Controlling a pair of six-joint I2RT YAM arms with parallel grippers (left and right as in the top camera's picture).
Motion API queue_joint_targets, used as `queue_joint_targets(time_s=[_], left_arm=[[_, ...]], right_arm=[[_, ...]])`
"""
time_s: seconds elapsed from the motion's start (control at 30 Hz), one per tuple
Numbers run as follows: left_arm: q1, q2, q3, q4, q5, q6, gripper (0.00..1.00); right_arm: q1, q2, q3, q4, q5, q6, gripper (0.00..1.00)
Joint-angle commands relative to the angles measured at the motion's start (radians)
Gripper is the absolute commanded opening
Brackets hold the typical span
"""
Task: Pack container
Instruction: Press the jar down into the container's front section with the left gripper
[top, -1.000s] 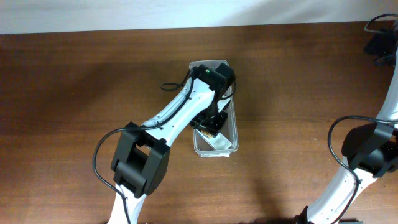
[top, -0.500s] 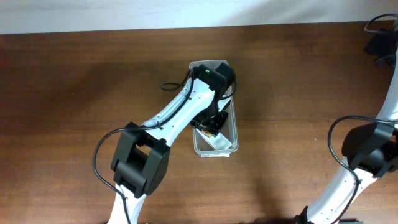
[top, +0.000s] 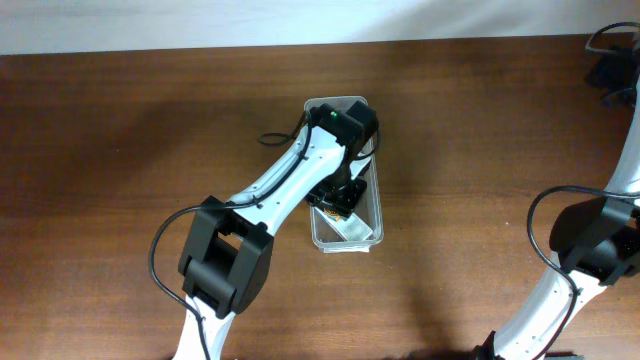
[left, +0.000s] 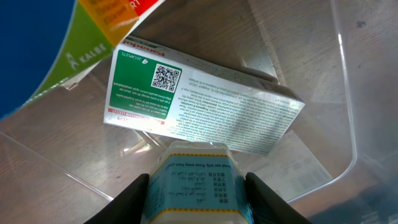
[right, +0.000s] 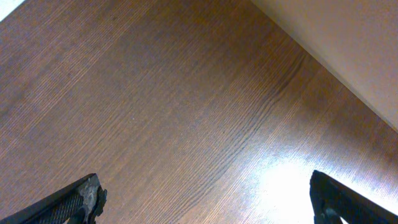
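Observation:
The clear plastic container (top: 365, 236) lies lengthwise at the table's middle, and its wall (left: 348, 93) also shows in the left wrist view. My left gripper (top: 338, 196) reaches down inside it, shut on a small teal-labelled box (left: 196, 186). Just beyond that box a white and green medicine box (left: 199, 102) lies flat on the container floor. A blue, green and orange package (left: 56, 43) fills the upper left of the left wrist view. My right gripper (right: 202, 199) is open and empty over bare wood at the far right.
The brown wooden table (top: 120, 140) spreads around the container. A pale wall edge (right: 348, 37) runs along the table's far side. The right arm (top: 600, 240) stands at the right edge, with black cabling (top: 612, 70) at the top right corner.

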Motion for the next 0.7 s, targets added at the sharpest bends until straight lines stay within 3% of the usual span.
queue_joint_targets(time_s=[0.0, 0.23, 0.27, 0.3, 0.4, 0.67], left_arm=[[-0.007, -0.005, -0.004, -0.004, -0.004, -0.009, 0.45], [-0.007, -0.005, -0.004, -0.003, -0.004, -0.009, 0.46], [-0.007, -0.005, -0.004, -0.003, -0.004, -0.009, 0.57], [-0.007, -0.005, -0.004, -0.003, -0.004, -0.009, 0.61], [-0.007, -0.005, -0.004, -0.003, -0.004, -0.009, 0.56], [-0.007, -0.005, -0.004, -0.003, -0.004, -0.010, 0.56]], right_arm=[[-0.005, 0.008, -0.005, 0.000, 0.019, -0.003, 0.98], [-0.005, 0.007, -0.005, 0.000, 0.019, -0.003, 0.98], [-0.005, 0.007, -0.005, 0.000, 0.019, -0.003, 0.98], [-0.005, 0.007, -0.005, 0.000, 0.019, -0.003, 0.98], [-0.005, 0.007, -0.005, 0.000, 0.019, -0.003, 0.98], [-0.005, 0.007, -0.005, 0.000, 0.019, -0.003, 0.98]])
